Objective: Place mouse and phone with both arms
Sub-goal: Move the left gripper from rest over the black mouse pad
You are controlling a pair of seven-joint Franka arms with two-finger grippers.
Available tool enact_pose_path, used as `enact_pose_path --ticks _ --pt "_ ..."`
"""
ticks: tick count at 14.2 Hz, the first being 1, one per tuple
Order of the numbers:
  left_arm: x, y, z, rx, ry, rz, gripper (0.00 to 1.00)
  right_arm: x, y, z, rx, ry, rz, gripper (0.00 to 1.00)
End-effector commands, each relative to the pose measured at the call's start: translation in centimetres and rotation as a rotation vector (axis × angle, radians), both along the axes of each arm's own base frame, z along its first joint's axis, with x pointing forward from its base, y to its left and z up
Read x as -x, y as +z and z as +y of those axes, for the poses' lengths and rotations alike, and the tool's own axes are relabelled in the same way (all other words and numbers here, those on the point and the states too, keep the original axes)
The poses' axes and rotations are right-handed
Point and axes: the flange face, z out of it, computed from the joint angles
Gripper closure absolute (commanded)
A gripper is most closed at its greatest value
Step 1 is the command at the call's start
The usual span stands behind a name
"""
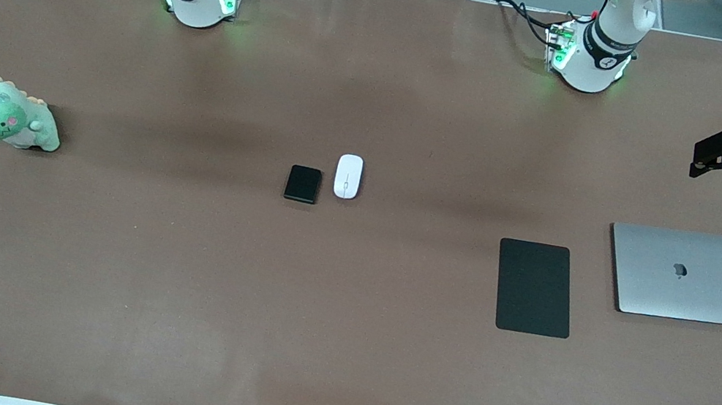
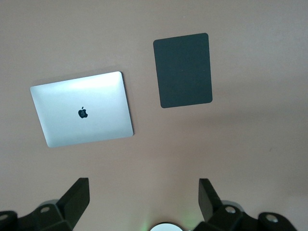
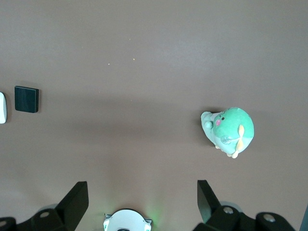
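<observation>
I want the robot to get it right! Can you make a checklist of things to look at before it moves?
1. Left hand open, holding nothing: ok.
2. Right hand open, holding nothing: ok.
3. Mouse lying flat with nothing on it: ok.
4. Phone beside the mouse, not touching it: ok.
5. Mouse pad bare: ok.
6. Laptop shut, lying apart from the mouse pad: ok.

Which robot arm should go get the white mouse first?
Probably the left: the mouse lies on the left-arm side of the phone, and the mouse pad is at that arm's end. Both the left gripper and the right gripper are open and empty.
</observation>
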Motion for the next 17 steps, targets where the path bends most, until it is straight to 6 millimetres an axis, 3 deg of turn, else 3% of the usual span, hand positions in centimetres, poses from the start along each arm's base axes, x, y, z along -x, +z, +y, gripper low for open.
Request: enact_pose_path --ticks 1,6,12,17 --pt "0.3 0.8 0.0 -0.003 0.008 -0.003 0.0 0.5 0.2 -0.1 -0.006 -0.002 -0.003 0.0" --pt "0.1 0.0 -1.5 -0.004 0.002 0.013 0.0 0.5 0.2 -0.1 -0.006 -0.004 -0.003 0.0" --pt "-0.7 -1.3 -1.3 0.09 0.067 0.047 0.0 0.5 0.2 -0.1 -0.006 -0.002 -0.004 0.0" --pt "-2.2 -4.1 -1.0 0.091 0.074 0.093 0.0 0.5 0.2 0.0 -0.007 -0.002 -0.003 0.0"
